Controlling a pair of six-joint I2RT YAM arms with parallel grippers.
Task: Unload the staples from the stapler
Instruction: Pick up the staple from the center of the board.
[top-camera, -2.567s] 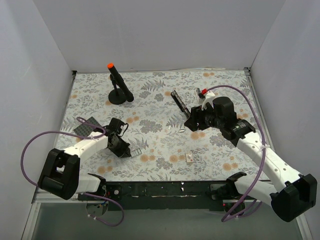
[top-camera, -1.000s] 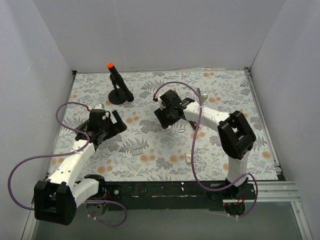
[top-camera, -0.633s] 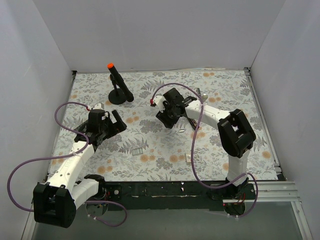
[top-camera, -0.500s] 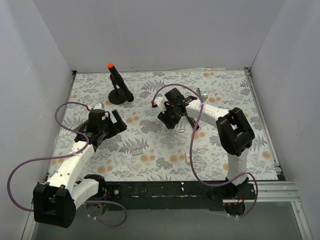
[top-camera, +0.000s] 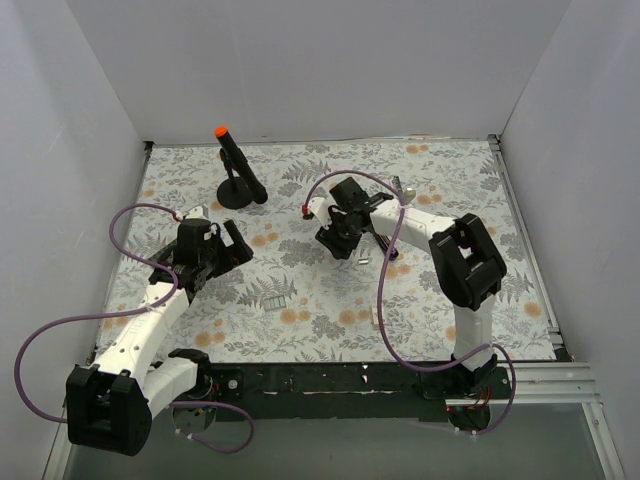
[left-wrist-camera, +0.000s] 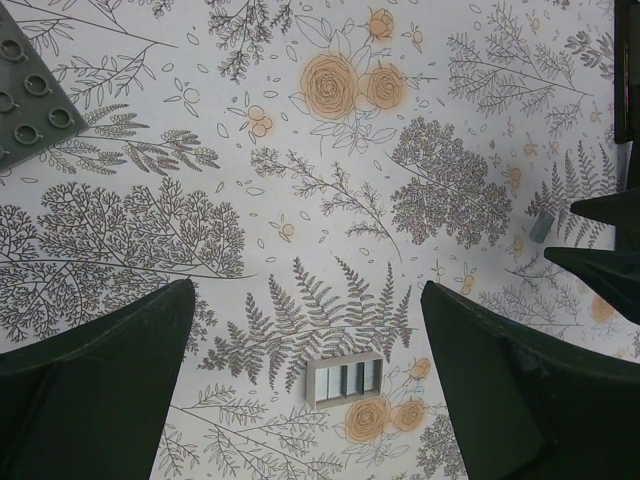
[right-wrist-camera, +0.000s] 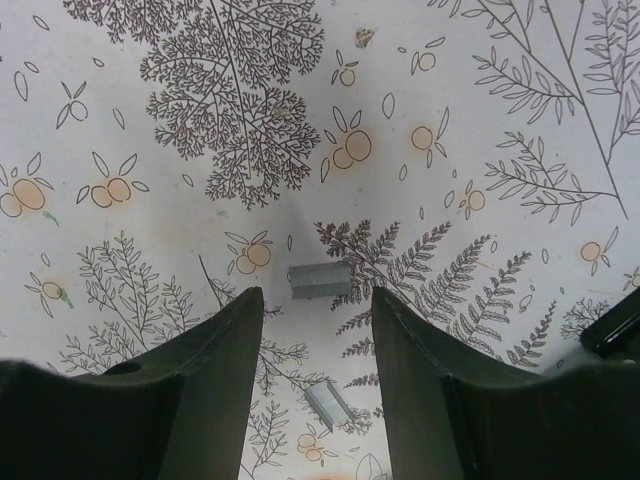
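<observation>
Pale block: a small piece (top-camera: 378, 316) lies nearest the bases, well apart from both arms and seemingly no part of the job.
Left gripper (left-wrist-camera: 305, 300): it hangs over the floral mat (left-wrist-camera: 330, 170) with its jaws spread as wide as they go and nothing in them. It looks parked aside to leave the other arm room. A grey windowed tile (left-wrist-camera: 345, 378) lies on the mat between its fingers.
Right gripper (right-wrist-camera: 317, 300): the jaws are partly apart, empty and pointing down, lined up as if to pinch the strip ahead.
Staple strip (right-wrist-camera: 320, 281): it lies flat on the mat just beyond the fingertips, untouched. A second strip (right-wrist-camera: 328, 403) lies nearer the wrist.
Stapler (right-wrist-camera: 618, 328): probably the black corner at the right edge, near the gripper. In the top view the right arm covers it.
Stand (top-camera: 237, 178): it is far back and well apart.
</observation>
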